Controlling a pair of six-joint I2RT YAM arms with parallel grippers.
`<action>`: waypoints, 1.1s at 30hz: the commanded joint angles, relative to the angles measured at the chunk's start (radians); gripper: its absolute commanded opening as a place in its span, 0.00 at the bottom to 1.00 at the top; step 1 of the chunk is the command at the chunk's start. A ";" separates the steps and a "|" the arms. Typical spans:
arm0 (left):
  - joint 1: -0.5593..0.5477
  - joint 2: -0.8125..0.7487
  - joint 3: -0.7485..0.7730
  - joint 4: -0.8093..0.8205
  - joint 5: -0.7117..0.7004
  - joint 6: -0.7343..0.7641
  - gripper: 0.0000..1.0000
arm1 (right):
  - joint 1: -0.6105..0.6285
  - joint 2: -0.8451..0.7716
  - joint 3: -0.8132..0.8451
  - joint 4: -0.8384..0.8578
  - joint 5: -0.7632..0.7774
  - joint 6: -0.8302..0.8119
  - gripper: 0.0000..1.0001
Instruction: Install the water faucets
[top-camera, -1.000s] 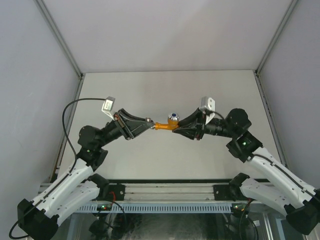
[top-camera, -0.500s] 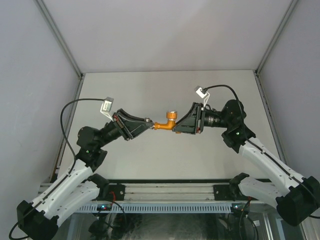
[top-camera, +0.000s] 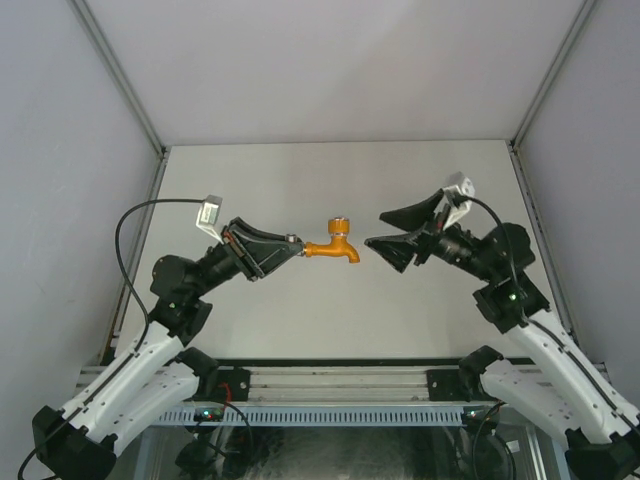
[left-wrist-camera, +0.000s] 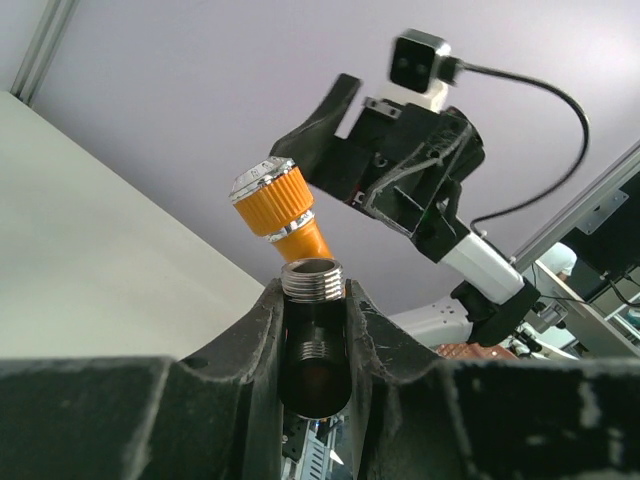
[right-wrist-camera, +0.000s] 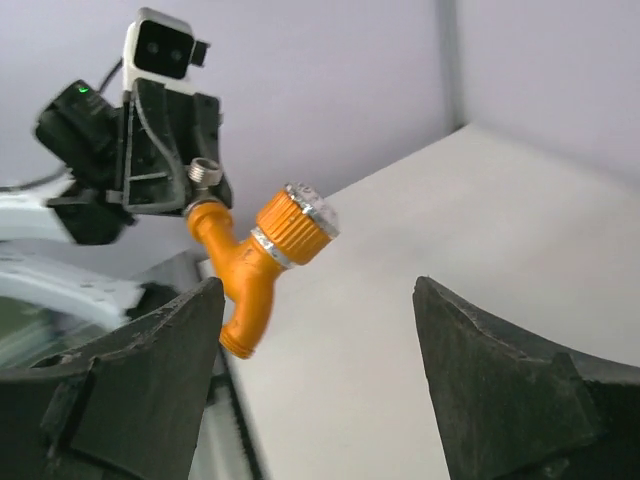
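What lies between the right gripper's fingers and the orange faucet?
Nothing. Only an open gap above the bare table separates the right gripper from the orange faucet. This is clearest in the top external view.

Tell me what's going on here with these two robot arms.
The left gripper is clamped on a grey threaded fitting, and the orange tap juts from that fitting's end, above the table. The right gripper faces the tap with jaws open, touching nothing. Whether the tap is fully screwed on cannot be told.
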 joint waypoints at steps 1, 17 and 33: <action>0.004 -0.013 -0.011 0.056 -0.016 0.017 0.00 | 0.007 -0.127 -0.080 0.101 0.149 -0.447 0.76; 0.005 -0.008 -0.018 0.054 -0.047 -0.014 0.01 | 0.489 -0.223 -0.218 0.023 0.524 -1.562 0.87; 0.005 -0.035 -0.031 -0.012 -0.061 -0.010 0.00 | 0.577 -0.151 -0.257 0.170 0.517 -1.773 0.87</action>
